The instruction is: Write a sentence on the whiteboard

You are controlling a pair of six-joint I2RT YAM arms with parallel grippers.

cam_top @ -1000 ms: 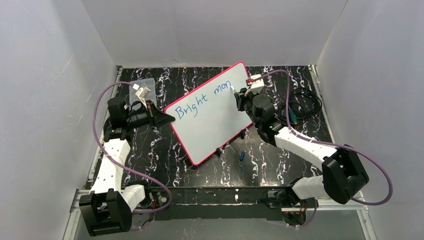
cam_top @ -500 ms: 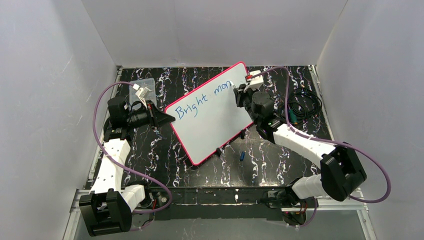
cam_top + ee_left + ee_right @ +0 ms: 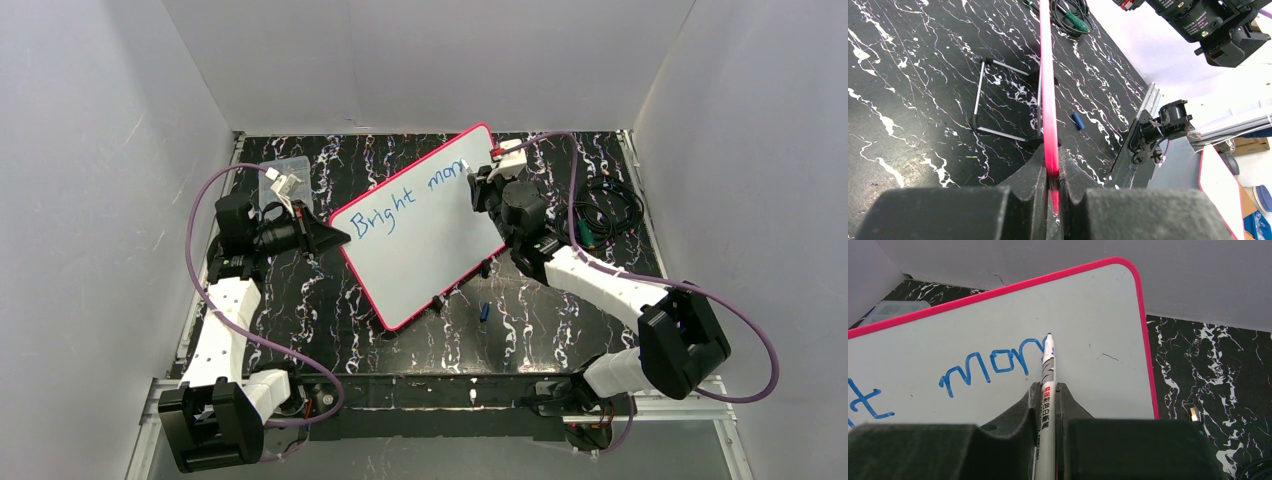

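The whiteboard (image 3: 430,240), white with a pink-red rim, stands tilted on a wire stand (image 3: 998,100). My left gripper (image 3: 335,238) is shut on its left rim (image 3: 1049,100). Blue script on it reads "Bright mon" (image 3: 405,200), seen in the right wrist view as "mon" (image 3: 993,365). My right gripper (image 3: 478,190) is shut on a white marker (image 3: 1048,385) whose blue tip touches the board at the end of the last stroke.
A blue marker cap (image 3: 483,311) lies on the black marbled table in front of the board, also in the left wrist view (image 3: 1078,120). A clear plastic box (image 3: 285,178) sits at the back left. Black cables (image 3: 605,210) lie at the right.
My right gripper has shifted the marker slightly up and right along the board, extending the last letter. The left gripper and the board have not moved.
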